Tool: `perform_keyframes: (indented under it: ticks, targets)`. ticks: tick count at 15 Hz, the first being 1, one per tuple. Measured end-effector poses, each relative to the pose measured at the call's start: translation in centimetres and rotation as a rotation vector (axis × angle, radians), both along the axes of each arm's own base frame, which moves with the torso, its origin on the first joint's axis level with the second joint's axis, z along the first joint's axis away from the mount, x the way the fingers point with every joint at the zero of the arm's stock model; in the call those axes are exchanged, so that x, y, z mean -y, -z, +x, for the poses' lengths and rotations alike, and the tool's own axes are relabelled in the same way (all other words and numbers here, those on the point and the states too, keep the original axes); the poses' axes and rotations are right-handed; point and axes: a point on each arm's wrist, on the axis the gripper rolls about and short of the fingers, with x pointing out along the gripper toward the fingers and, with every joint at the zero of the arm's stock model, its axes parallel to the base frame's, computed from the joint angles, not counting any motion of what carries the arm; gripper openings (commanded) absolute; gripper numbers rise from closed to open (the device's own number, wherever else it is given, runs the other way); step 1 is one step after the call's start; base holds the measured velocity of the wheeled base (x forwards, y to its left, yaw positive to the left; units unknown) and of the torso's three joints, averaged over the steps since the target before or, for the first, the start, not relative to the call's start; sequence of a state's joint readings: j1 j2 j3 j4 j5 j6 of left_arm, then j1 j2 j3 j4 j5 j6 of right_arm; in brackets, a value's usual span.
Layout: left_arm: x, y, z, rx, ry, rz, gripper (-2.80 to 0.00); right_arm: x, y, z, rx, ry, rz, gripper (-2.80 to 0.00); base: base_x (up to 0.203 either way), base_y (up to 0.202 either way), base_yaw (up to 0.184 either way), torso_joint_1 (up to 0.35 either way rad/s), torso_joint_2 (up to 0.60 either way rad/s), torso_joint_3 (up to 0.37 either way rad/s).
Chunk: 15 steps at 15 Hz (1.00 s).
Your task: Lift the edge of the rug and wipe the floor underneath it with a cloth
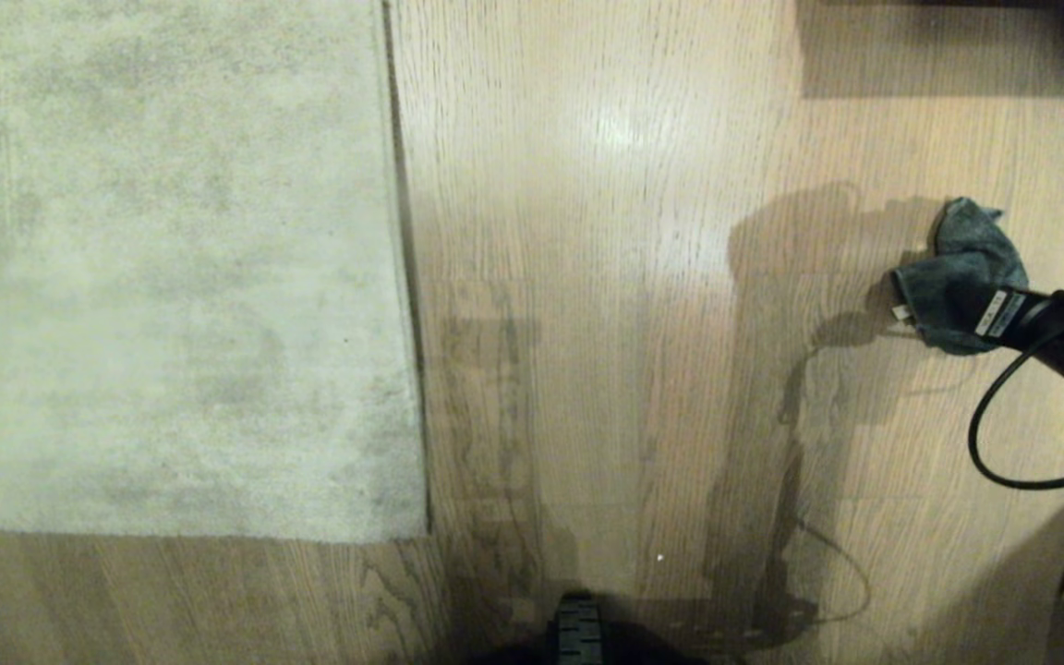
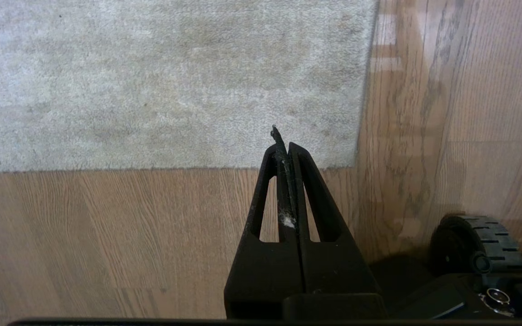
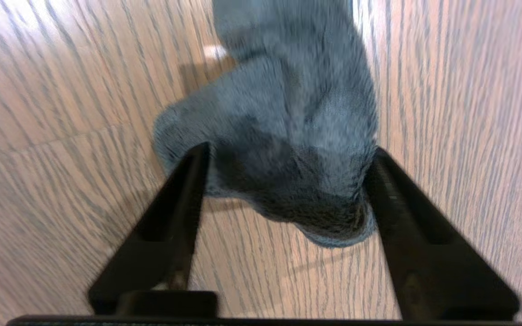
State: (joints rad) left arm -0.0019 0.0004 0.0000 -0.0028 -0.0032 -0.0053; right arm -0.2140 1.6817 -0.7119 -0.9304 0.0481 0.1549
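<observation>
1. The left gripper (image 2: 283,149) is hanging with its black fingers pressed together, empty, above the light brown wood-grain floor (image 1: 587,277), near the pale grey-beige rug's corner.
2. The rug edge (image 1: 407,277) is running straight away from the robot, lying flat.
3. Far right, the right gripper (image 3: 288,163) is spreading wide around the small dark grey-teal microfibre cloth (image 1: 957,277), which is lying bunched on the floor, well apart from the rug, its long axis pointing away from the fingers.

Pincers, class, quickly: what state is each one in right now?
Left pincer: closed, holding nothing, above the corner of the rug edge.
Right pincer: open, its fingers either side of the cloth lying on the floor.
</observation>
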Motion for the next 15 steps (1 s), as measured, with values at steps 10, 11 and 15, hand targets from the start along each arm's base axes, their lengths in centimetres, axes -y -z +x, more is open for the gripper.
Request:
perform_keyframes:
  ticks: [10,11,15]
  targets:
    - [0.0,0.0,0.0,0.000,0.000,0.000,-2.80,-2.1,-1.0,-8.9,0.053,-0.052,-0.031,-2.80,0.000,0.000,0.000,0.000,0.00,0.000]
    - [0.0,0.0,0.0,0.000,0.000,0.000,-2.80,-2.4,-0.8,-10.2,0.058,-0.061,-0.036,-2.80,0.000,0.000,0.000,0.000,0.00,0.000]
    - [0.0,0.0,0.0,0.000,0.000,0.000,-2.80,-3.4,-0.7,-14.8,0.116,-0.074,-0.053,-2.80,0.000,0.000,0.000,0.000,0.00,0.000]
